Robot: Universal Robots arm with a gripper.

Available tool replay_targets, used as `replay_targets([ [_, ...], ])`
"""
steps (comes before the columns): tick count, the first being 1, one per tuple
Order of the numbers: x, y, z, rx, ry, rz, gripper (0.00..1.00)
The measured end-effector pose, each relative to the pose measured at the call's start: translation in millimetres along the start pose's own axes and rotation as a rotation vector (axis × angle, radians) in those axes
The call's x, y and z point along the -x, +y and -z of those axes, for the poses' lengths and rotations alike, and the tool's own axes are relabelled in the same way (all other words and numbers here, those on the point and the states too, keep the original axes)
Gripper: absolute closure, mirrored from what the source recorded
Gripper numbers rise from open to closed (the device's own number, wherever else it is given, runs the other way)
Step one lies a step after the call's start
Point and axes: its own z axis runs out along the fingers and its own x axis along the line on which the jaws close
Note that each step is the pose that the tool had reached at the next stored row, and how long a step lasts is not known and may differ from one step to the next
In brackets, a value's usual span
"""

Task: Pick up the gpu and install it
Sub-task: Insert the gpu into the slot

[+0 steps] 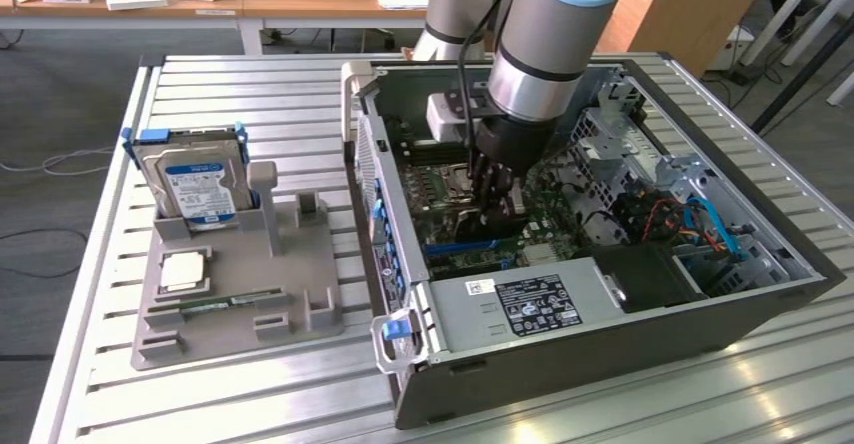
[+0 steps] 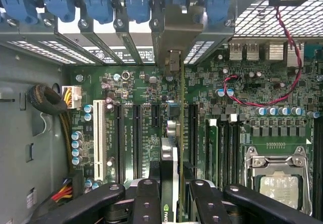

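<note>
The arm reaches down into the open computer case (image 1: 747, 309), which sits on the slatted desk (image 1: 214, 94). Its claw (image 1: 497, 179) is pinching the gpu (image 2: 170, 156) between both fingers, and the card hangs edge-on over the green motherboard (image 2: 252, 82). In the wrist view the card's silver end bracket lines up with the rear openings of the case, and its lower edge runs parallel to the long dark slots (image 2: 136, 138). The pick-up looks done and the card is over its place. Whether its edge has entered a slot cannot be told, so seating appears unfinished. At nine o'clock of the case in the exterior view, the grey tray (image 1: 200, 339) holds the hard drive (image 1: 196, 186) (untouched).
</note>
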Motion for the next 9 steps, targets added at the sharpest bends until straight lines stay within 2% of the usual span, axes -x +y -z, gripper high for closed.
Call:
replay_targets([
  [9,0.1,0.1,-1.3,-0.0001,-0.0001,0.000,0.73],
])
